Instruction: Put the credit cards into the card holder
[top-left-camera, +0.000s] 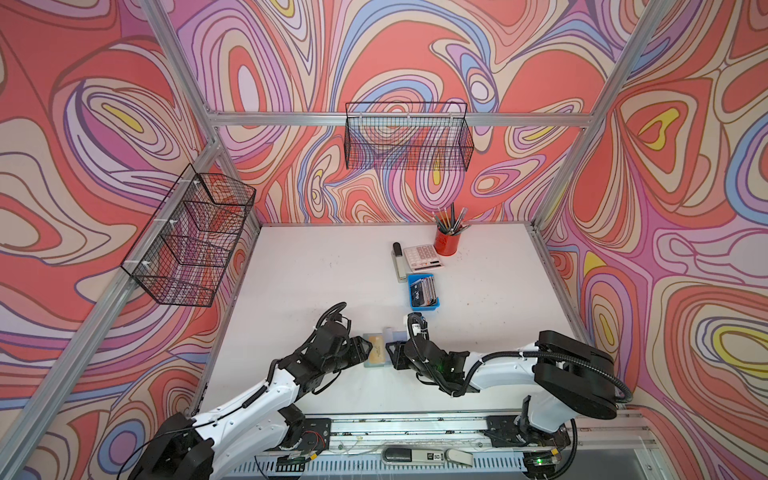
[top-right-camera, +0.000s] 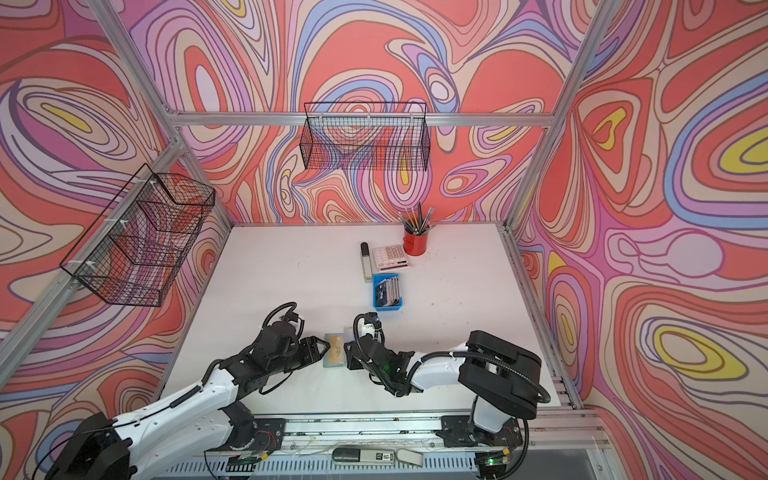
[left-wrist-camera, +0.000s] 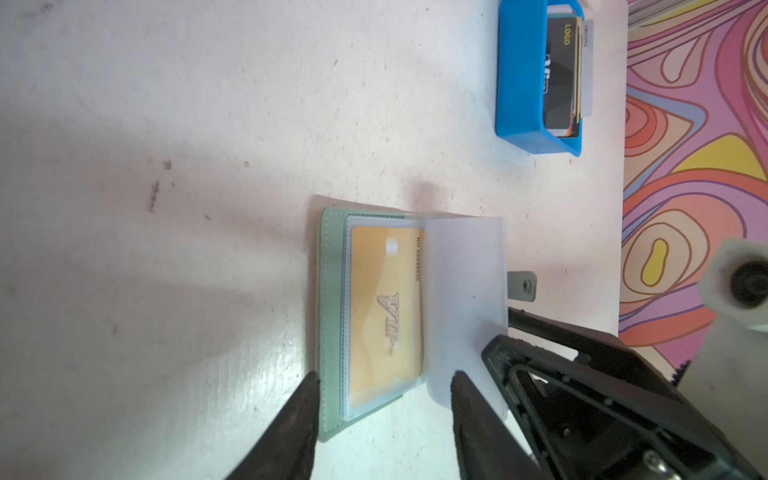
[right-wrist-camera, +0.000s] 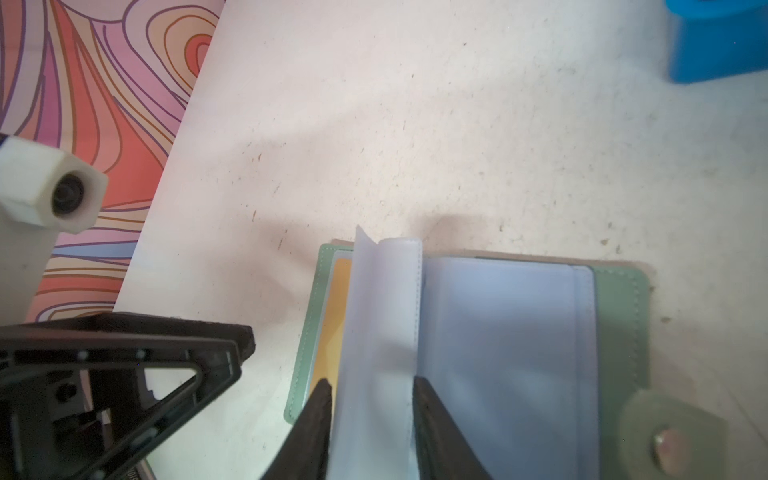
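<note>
Slippage of the clear sleeves (right-wrist-camera: 380, 332), loose between the right claw's part-open fingers, is being risked while the card holder (top-left-camera: 368, 353), lower centre in a top view, is only being straddled by the released left claw (left-wrist-camera: 384, 376).

Bright even light, soft shadows on the table (left-wrist-camera: 166, 291), bowed edges, blurred near foreground.

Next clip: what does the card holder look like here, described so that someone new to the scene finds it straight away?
On the white table, go to the near side, where the left gripper and right gripper meet; the card holder lies open between them. It is a sage-green booklet with clear sleeves, one holding a yellow-gold card, unlike the blue tray farther back.
</note>
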